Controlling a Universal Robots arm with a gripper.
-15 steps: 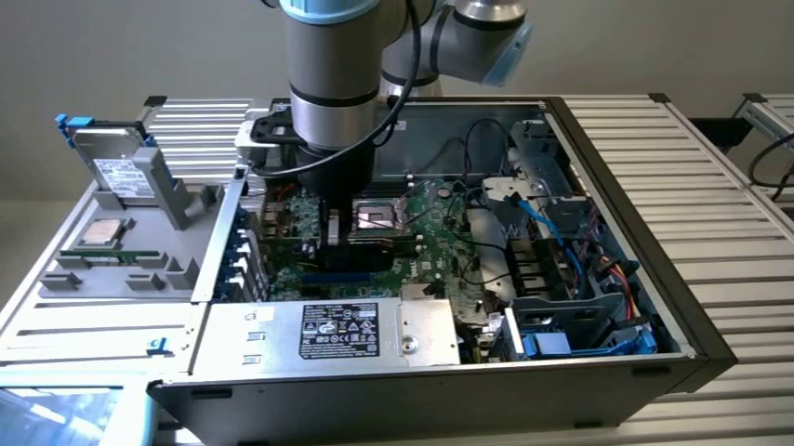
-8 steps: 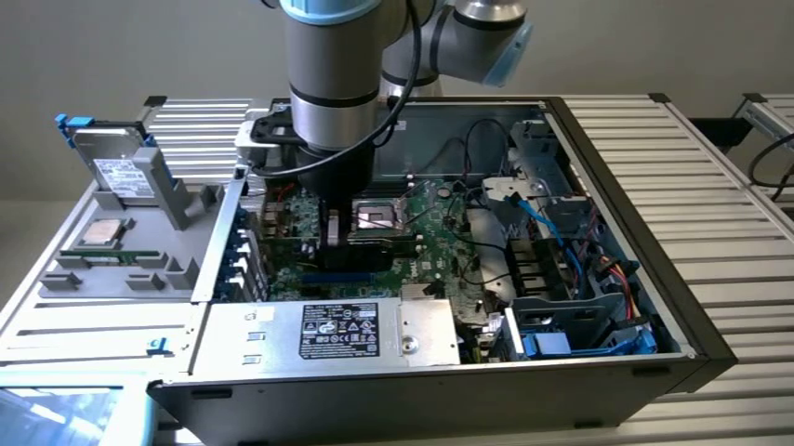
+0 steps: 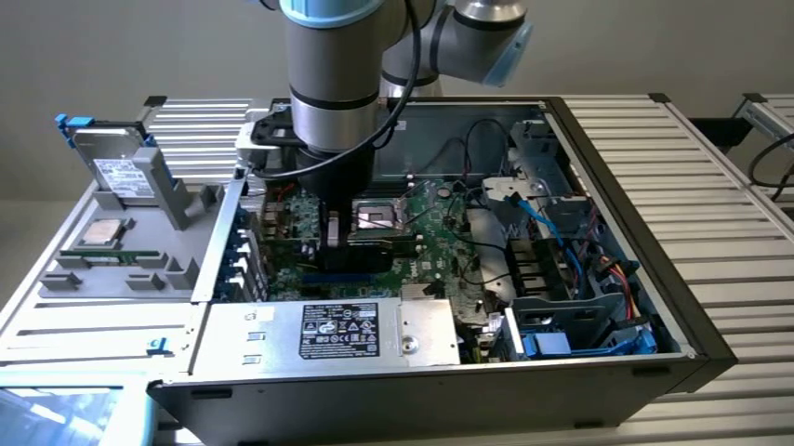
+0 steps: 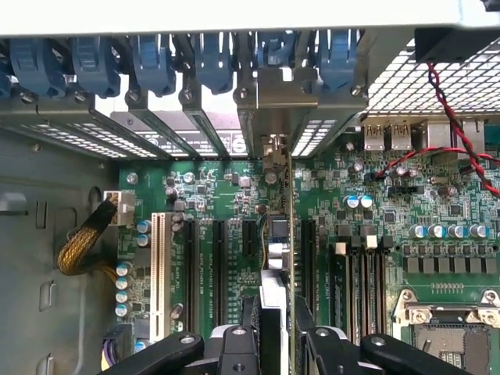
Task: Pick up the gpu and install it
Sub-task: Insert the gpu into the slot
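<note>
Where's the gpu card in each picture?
Exterior view: the gpu is the dark block under the gripper, beside the silver CPU socket.
Wrist view: the gpu stands edge-on in the gripper, its bracket toward the blue clips.
Shared landmark: the CPU socket.

Exterior high oblique, wrist close above motherboard point(image 4: 211, 187)

The fingers point(image 4: 306, 337) hide the near end of the gpu point(image 4: 291, 226).
</note>
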